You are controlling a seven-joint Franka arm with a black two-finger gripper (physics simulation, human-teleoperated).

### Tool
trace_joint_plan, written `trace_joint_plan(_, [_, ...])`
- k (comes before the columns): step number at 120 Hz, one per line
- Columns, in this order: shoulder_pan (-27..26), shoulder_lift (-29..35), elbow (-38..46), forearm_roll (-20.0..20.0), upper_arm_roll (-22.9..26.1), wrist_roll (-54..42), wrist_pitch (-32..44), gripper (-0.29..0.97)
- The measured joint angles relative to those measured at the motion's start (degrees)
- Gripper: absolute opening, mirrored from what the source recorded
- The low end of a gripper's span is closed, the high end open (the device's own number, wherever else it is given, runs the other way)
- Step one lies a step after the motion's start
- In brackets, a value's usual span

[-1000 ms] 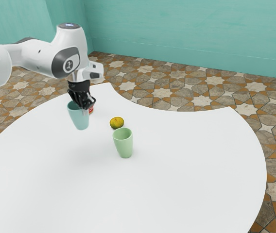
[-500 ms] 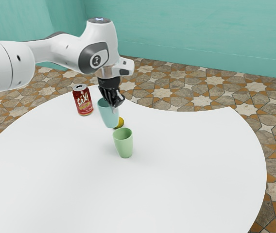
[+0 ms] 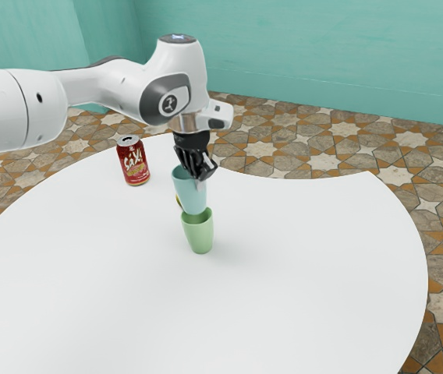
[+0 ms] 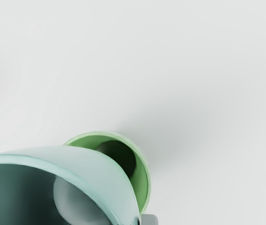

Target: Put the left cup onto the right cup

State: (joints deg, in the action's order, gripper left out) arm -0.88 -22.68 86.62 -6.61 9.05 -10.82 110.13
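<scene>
From where I stand the black pincer (image 3: 196,167) is clamped on the rim of the teal cup (image 3: 189,191), one finger seemingly inside the wall and one outside, and carries it upright in the air. The cup's base hangs right at the mouth of the green cup (image 3: 197,231), which stands on the white table (image 3: 299,273); whether the two already touch I cannot tell.

To do this step well, I'd say the arm should come straight down and slowly, keeping the teal cup level so its base slips into the green mouth and does not catch the rim and tip the lower cup over. The grip should let go only once the teal cup is bearing on the one below, and the hand should then lift straight up so a finger doesn't drag the wall along.

The side view gives the height and the upright stance, and also a red can (image 3: 133,160) standing well apart on the table. The hand's camera gives what the side cannot: looking down past the teal cup (image 4: 53,183), an arc of the green cup (image 4: 142,173) peeks out on one side, so the centring may want a slight nudge
</scene>
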Motion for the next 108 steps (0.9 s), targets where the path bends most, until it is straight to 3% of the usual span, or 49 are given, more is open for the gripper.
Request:
trace_joint_plan(55, [0.01,-1.52,0.75,-0.19,0.01,1.31,0.45,-0.10])
trace_joint_plan(82, [0.17,-1.59,0.94,-0.11,0.01,1.53,0.50,0.36])
trace_joint_plan(108, [0.26,-0.04,0.21,-0.55,-0.15,1.66,0.28,0.56])
